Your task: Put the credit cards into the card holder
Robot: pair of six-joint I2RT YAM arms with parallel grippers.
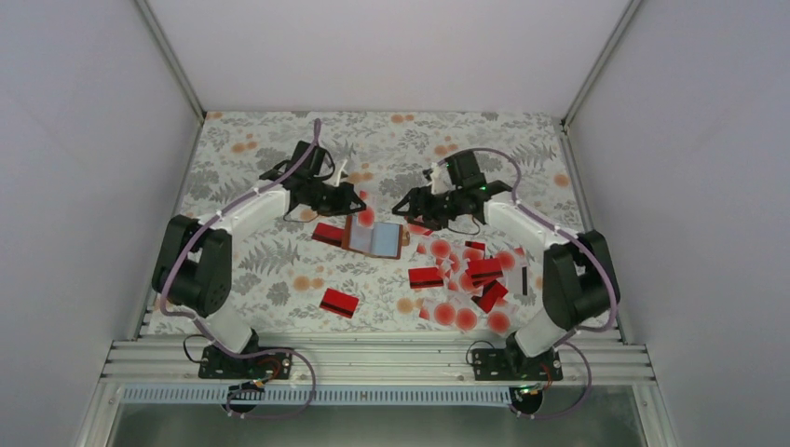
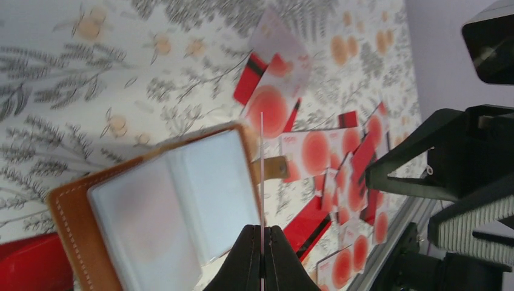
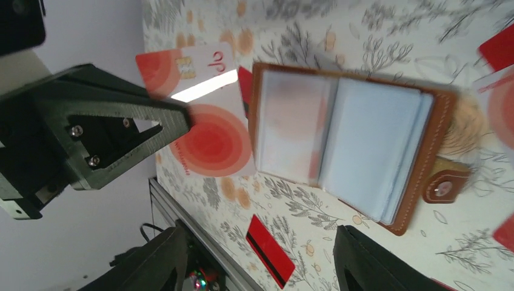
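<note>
The card holder [image 1: 374, 239] lies open on the table, brown leather with a pale grey-blue inside; it also shows in the left wrist view [image 2: 157, 206] and the right wrist view [image 3: 345, 145]. My left gripper [image 1: 354, 203] is shut on a whitish credit card with a red dot [image 1: 366, 216], held on edge just above the holder's far side. The card is edge-on in the left wrist view [image 2: 262, 170] between the shut left gripper [image 2: 262, 233], and face-on in the right wrist view [image 3: 209, 136]. My right gripper [image 1: 408, 207] [image 3: 260, 267] is open and empty, beside the holder.
Several credit cards [image 1: 470, 279] lie heaped to the right of the holder. One red card [image 1: 339, 303] lies alone near the front, and another [image 1: 328, 233] lies against the holder's left side. White walls close in the flowered table [image 1: 261, 261].
</note>
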